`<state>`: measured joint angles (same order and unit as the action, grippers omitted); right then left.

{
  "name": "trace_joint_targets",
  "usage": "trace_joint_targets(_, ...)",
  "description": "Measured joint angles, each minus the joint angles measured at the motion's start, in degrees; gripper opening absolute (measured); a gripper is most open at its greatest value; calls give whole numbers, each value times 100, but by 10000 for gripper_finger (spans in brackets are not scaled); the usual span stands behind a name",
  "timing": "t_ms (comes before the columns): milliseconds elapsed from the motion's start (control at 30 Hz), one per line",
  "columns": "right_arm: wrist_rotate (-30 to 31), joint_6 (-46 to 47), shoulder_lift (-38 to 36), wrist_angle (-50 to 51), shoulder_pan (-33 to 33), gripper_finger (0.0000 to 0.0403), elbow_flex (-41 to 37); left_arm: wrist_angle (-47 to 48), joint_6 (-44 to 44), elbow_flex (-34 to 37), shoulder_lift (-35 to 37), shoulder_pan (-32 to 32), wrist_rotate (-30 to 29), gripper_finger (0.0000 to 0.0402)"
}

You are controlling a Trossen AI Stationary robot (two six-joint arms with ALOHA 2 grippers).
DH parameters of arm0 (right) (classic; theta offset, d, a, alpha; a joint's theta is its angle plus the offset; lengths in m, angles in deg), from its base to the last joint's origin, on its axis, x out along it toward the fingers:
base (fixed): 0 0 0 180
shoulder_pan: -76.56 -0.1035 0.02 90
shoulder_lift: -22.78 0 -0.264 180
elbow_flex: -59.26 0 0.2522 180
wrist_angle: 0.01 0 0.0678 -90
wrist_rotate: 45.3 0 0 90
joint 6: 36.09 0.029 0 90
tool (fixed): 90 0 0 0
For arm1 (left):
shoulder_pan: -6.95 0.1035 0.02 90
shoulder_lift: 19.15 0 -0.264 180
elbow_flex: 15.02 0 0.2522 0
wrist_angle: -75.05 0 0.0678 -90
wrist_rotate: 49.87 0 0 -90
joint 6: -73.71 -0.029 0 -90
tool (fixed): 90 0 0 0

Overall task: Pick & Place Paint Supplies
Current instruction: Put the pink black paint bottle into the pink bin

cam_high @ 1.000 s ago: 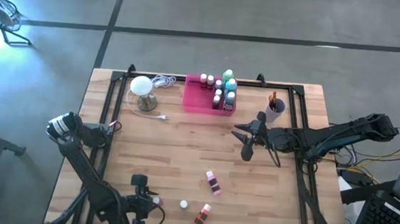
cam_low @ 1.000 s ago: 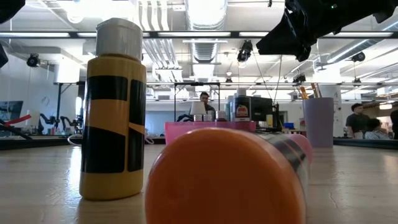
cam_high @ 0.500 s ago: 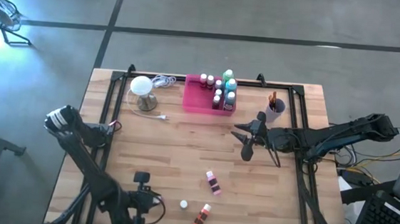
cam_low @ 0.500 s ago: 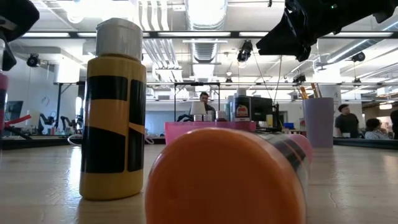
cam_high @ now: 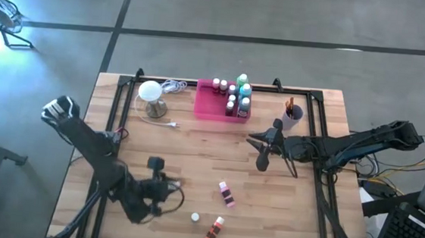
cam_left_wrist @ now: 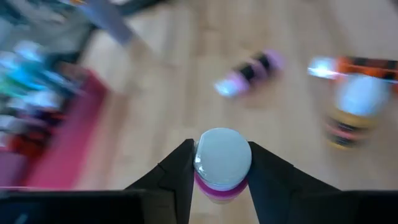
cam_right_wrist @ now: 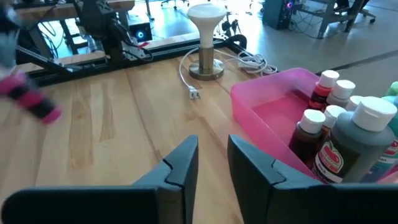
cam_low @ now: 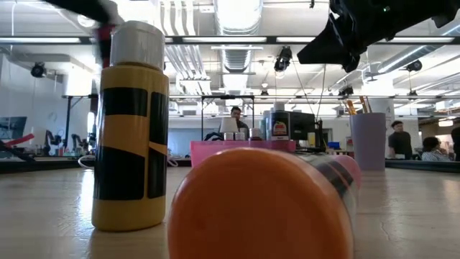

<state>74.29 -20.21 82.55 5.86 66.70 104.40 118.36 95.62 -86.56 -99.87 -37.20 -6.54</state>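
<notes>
My left wrist view gives what the high view hides: left claw [cam_left_wrist: 219, 163] clenched on a pink bottle [cam_left_wrist: 221, 168], white cap toward the lens, fingers [cam_left_wrist: 179, 171] either side of it. From above I only make out the left claw [cam_high: 163, 185] over the table's [cam_high: 187, 151] near-left part.

Right claw [cam_high: 260, 144] hangs near the pink tray [cam_high: 212, 110]; right wrist view shows its fingers [cam_right_wrist: 180, 163] close together, a narrow gap between, nothing in it.

Tray holds white-capped bottles [cam_right_wrist: 323, 134]; labels too small to read.

Loose on the table: a pink bottle lying down [cam_high: 226, 194], an orange one [cam_high: 214, 228], a yellow one upright [cam_high: 195, 218]. Low view shows black bands on the yellow bottle [cam_low: 131, 129]; no lettering readable.

Lamp [cam_high: 150, 95] at far left.
</notes>
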Motion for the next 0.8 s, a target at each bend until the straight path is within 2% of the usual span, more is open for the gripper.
trace_joint_targets(167,51,-45,0,-6,1,66,-162,-5,-822,0,469,707,-630,127)
trace_joint_targets(333,344,-46,0,-4,1,52,-330,-486,-1583,0,688,1747,-622,126)
trace_joint_targets(400,507,-45,0,-7,5,48,-337,-857,-1969,0,688,2211,-266,127)
trace_joint_targets(567,538,-87,-4,-24,0,43,-281,-1792,-2676,0,549,3384,1084,126)
trace_joint_targets(800,549,-151,-2,-19,1,60,-276,-2699,-3068,0,356,4836,2420,126)
